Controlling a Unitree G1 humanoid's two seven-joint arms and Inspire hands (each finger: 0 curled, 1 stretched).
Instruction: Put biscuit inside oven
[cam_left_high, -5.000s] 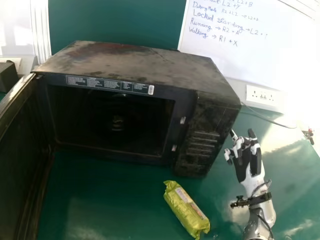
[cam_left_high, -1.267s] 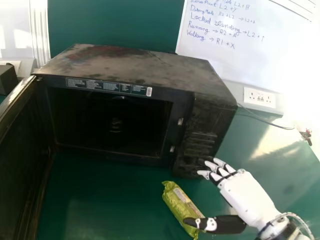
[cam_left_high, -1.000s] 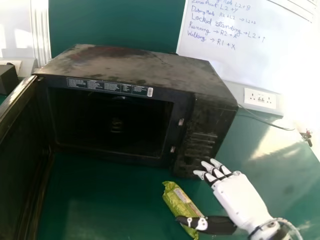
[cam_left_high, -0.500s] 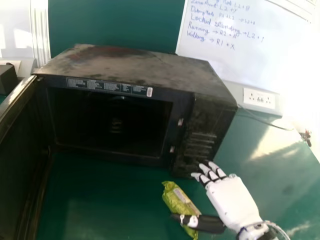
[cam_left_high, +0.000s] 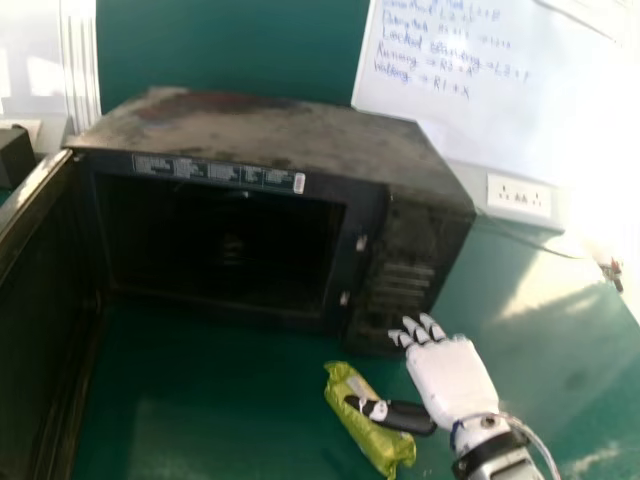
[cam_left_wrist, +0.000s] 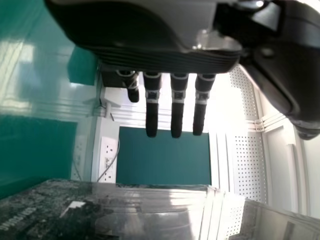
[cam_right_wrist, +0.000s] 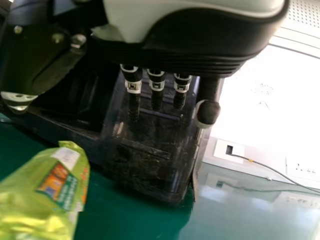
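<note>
so the right hand (cam_left_high: 452, 375) is now in front of the oven (cam_left_high: 270, 130), not off beside it like earlier, open with its thumb over the biscuit packet (cam_left_high: 372, 436), still lying before the oven. left hand (cam_left_wrist: 145, 35)'s open too, left wrist view.

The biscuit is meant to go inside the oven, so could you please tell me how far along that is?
The door of the oven is already open. The grasp seems in hand: the right hand is open beside the biscuit, its thumb above the wrapper. Lifting it and putting it inside are left, since it lies on the table before the oven.
</note>
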